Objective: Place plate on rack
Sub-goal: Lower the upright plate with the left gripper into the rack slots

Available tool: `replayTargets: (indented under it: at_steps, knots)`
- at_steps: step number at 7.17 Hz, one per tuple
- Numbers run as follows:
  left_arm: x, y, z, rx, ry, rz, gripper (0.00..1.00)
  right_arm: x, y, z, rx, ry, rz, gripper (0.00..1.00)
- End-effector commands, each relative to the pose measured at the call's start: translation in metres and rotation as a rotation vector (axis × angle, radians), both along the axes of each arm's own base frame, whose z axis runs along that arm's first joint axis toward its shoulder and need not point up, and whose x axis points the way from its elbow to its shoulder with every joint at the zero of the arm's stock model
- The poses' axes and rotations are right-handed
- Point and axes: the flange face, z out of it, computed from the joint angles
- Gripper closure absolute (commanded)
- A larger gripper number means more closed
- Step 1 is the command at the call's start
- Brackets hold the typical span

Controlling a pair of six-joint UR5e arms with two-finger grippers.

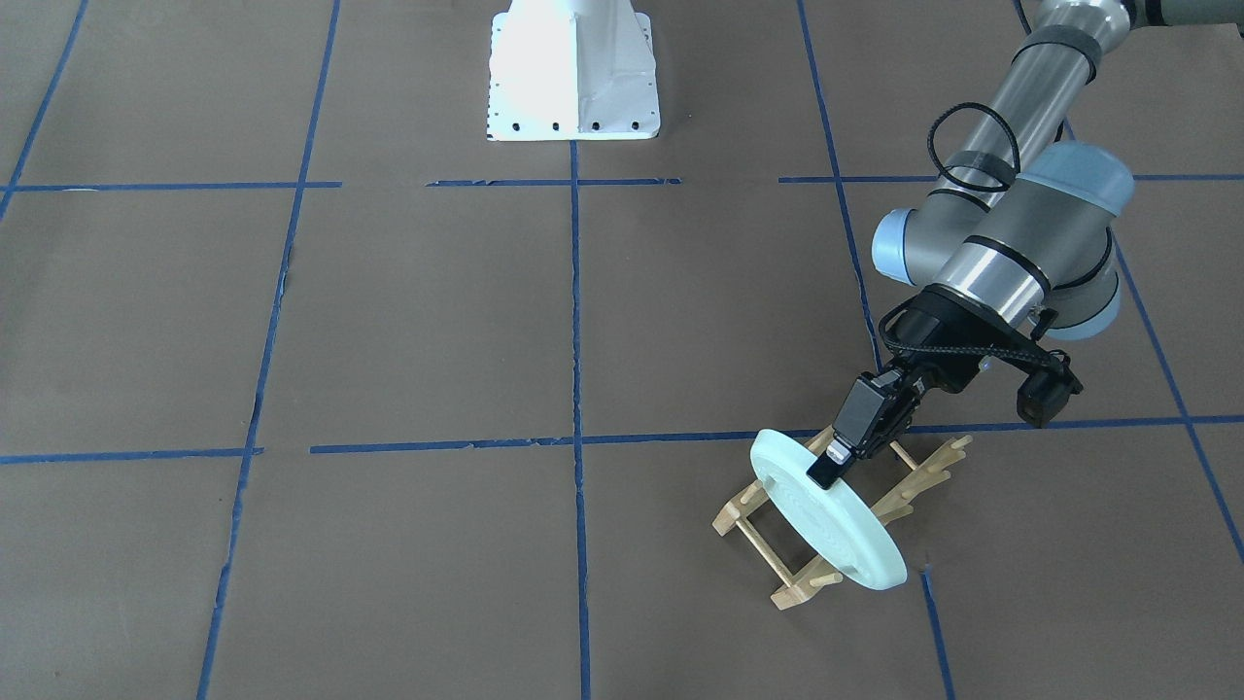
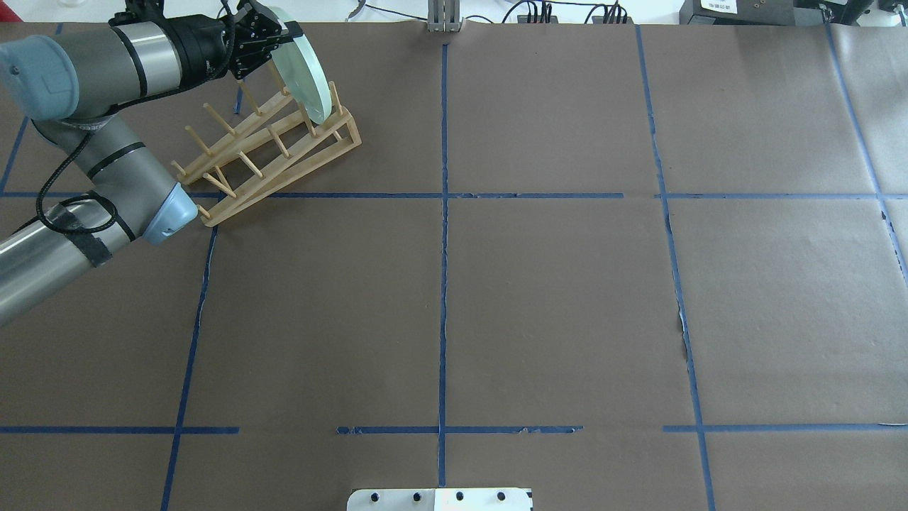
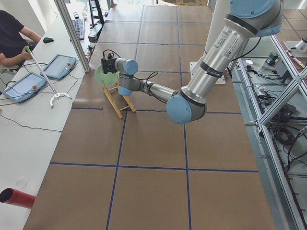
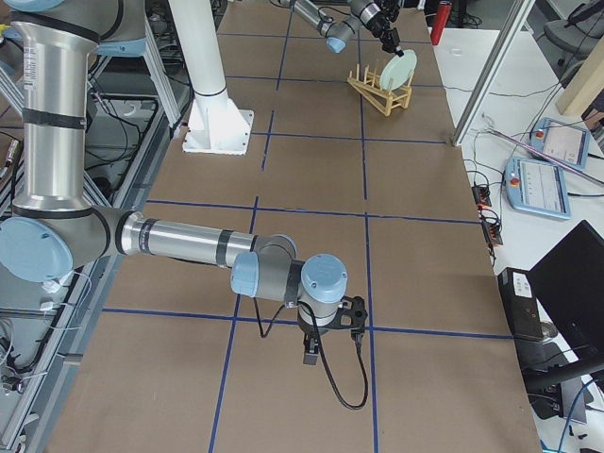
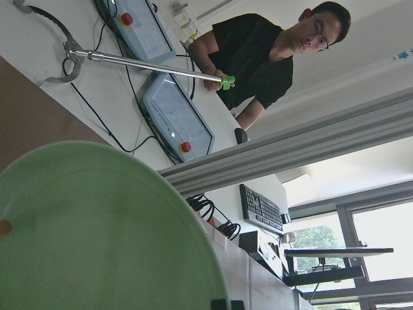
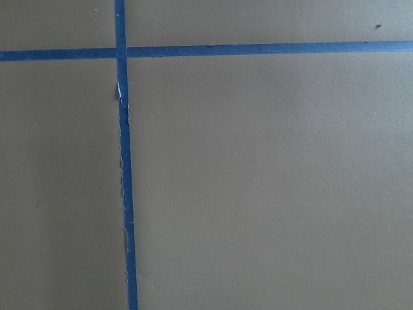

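Note:
The pale mint-green plate (image 1: 844,530) stands on edge, tilted, between the pegs at one end of the light-wood rack (image 1: 789,581). My left gripper (image 1: 828,471) is shut on the plate's upper rim. The overhead view shows the same grip (image 2: 286,33), with the plate (image 2: 313,77) at the far end of the rack (image 2: 284,157). The left wrist view shows the plate's face (image 5: 97,226) at its lower left. My right gripper (image 4: 315,351) shows only in the exterior right view, pointing down just above the table; I cannot tell whether it is open or shut.
The white robot base (image 1: 573,73) stands at mid table. An operator (image 3: 13,38) sits beyond the far table edge with control pendants (image 3: 60,65) and a reach stick. An aluminium post (image 2: 443,15) stands at the far edge. A red cylinder (image 3: 17,197) lies off the table.

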Motion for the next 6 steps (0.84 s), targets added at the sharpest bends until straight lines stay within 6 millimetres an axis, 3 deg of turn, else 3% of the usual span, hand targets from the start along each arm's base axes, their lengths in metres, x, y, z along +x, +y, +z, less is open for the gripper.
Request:
replayTargets:
  at_steps: [1, 2, 3, 4, 5, 6]
  knots:
    - [0.004, 0.002, 0.0, -0.001, 0.0, 0.005, 0.91, 0.0, 0.001, 0.001, -0.001, 0.0, 0.0, 0.0]
    - [0.004, 0.002, 0.0, -0.001, 0.0, 0.005, 0.35, 0.0, 0.0, 0.0, 0.0, 0.0, 0.0, 0.0]
    - [0.005, 0.001, -0.002, 0.0, 0.001, 0.004, 0.0, 0.0, 0.001, 0.001, -0.001, 0.0, 0.0, 0.0]
    - [0.003, 0.002, -0.006, 0.006, 0.005, 0.004, 0.0, 0.0, 0.0, 0.0, 0.0, 0.0, 0.0, 0.0]
    - [-0.013, 0.013, -0.025, 0.043, 0.025, -0.002, 0.0, 0.0, 0.001, 0.001, -0.001, 0.0, 0.0, 0.0]
    - [-0.032, 0.029, -0.006, 0.011, -0.001, -0.008, 0.0, 0.0, 0.0, 0.0, 0.0, 0.0, 0.0, 0.0]
